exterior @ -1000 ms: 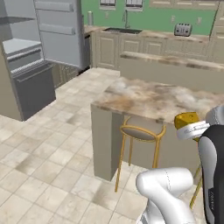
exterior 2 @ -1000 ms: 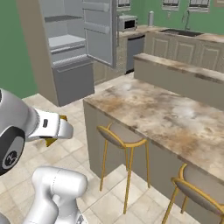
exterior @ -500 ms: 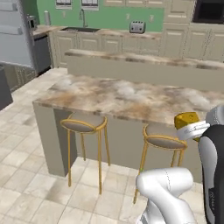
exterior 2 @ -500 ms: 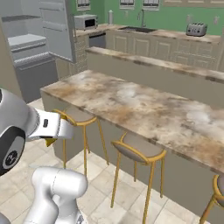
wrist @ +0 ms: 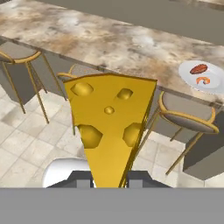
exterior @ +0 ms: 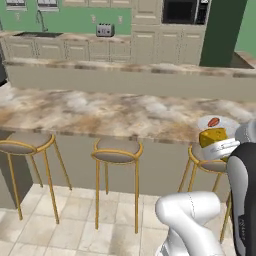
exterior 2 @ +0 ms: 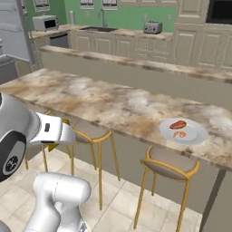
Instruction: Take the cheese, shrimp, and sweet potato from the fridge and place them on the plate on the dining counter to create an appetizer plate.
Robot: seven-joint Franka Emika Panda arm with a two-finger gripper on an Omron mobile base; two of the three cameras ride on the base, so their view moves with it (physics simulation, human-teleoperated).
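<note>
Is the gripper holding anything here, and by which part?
Yes, the cheese: the gripper is shut on the wedge's narrow end.

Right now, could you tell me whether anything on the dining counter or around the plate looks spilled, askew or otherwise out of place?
Nothing stands out. The plate sits flat on the dining counter with the sweet potato and shrimp on it, apart from each other. The cheese is held upright in the gripper, off the counter. The stools stand upright.
</note>
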